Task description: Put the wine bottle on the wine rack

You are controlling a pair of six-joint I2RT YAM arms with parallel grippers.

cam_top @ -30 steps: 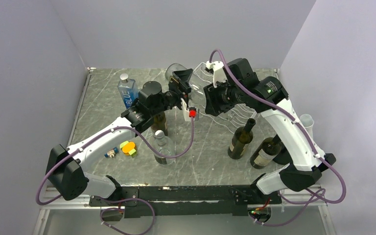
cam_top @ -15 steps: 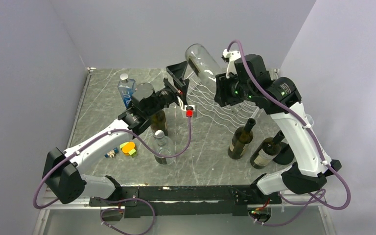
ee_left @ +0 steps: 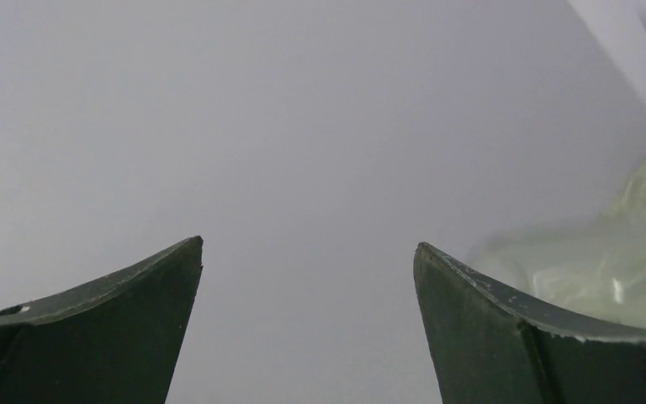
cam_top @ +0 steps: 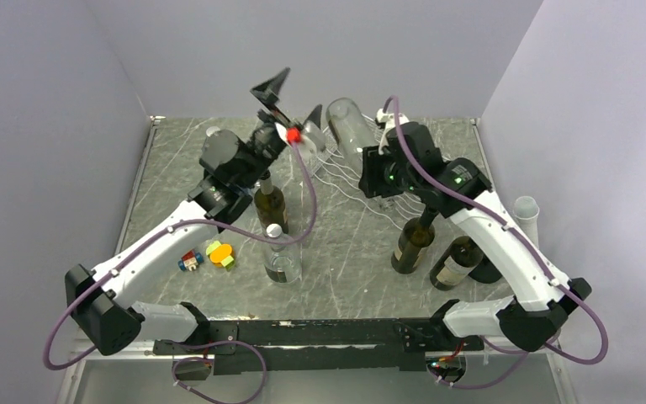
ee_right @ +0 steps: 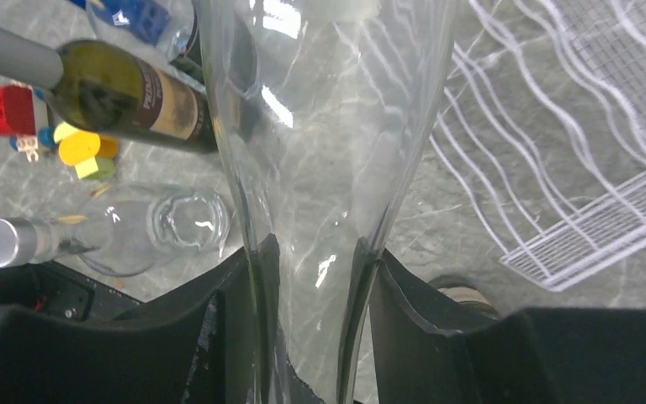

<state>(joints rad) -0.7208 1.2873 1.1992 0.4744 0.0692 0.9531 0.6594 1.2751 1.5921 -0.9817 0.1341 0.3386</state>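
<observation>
Where the top external view looks down, the entry reads one clear wine bottle (cam_top: 346, 126), tilted in the air at the far left edge of one wine rack (cam_top: 343, 178) and in no groove. The right gripper (cam_top: 368, 160) is clamped on its neck, probably so the body can be steered down into a groove. One left gripper (cam_top: 293, 99) is held high, jaws wide apart and empty, apparently to leave the path free. On the table (cam_top: 345, 278) stand three dark bottles (cam_top: 269, 202) and two capped clear bottles (cam_top: 279, 257). Left wrist view: two jaws, nothing between them, blurred glass at the right. Right wrist view: two jaws pinch one clear neck, with the rack lying to its right.
</observation>
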